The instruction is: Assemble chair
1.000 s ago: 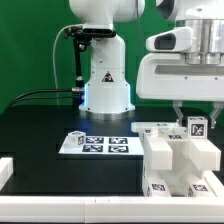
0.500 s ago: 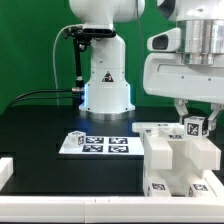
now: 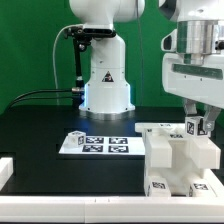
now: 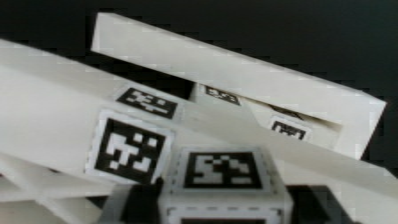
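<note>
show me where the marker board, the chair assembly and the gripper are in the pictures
marker board (image 3: 97, 144): exterior view, on its flat tagged top face.
chair assembly (image 3: 172, 157): exterior view, on the white front block.
gripper (image 3: 197, 120): exterior view, midway between its fingertips, at the small tagged part.

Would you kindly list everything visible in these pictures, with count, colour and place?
chair: one partly joined stack of white tagged pieces, at the exterior view's right on the table.
small tagged part: one, white, between the gripper fingers on top of the chair.
marker board: one, white with black tags, flat at the table's middle.
table: one, black with white raised border.
gripper: one, white, shut on the small tagged part.
</note>
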{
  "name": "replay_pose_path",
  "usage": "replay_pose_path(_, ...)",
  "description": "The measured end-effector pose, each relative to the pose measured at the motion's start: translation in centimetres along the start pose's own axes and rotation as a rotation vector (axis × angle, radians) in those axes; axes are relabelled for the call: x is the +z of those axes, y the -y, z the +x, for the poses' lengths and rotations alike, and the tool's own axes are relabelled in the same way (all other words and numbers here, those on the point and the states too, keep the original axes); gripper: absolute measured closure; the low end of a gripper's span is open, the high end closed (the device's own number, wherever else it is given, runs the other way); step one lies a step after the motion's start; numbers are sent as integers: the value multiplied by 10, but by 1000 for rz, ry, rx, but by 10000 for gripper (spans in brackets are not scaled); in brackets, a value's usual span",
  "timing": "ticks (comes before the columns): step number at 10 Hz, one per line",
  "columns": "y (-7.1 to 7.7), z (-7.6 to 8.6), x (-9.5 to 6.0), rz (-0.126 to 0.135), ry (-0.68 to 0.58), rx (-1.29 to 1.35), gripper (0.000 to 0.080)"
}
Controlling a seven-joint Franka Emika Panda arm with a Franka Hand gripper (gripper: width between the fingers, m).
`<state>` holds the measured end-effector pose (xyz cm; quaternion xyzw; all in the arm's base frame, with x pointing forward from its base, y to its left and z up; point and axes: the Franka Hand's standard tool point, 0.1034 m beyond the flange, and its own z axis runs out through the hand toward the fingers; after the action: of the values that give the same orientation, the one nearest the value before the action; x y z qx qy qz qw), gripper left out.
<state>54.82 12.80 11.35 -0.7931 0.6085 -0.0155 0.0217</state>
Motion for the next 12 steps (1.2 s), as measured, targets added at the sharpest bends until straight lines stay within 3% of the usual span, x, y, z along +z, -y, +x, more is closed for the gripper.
replay_pose_path(2, 1, 2, 1, 8, 49, 276, 517)
replay_pose_path(7, 6, 4, 1, 25, 102, 678, 517)
replay_pose_path(11, 6, 4, 2, 28, 102, 679, 505)
replay_pose_path(12, 5, 4, 2, 28, 102, 676, 331)
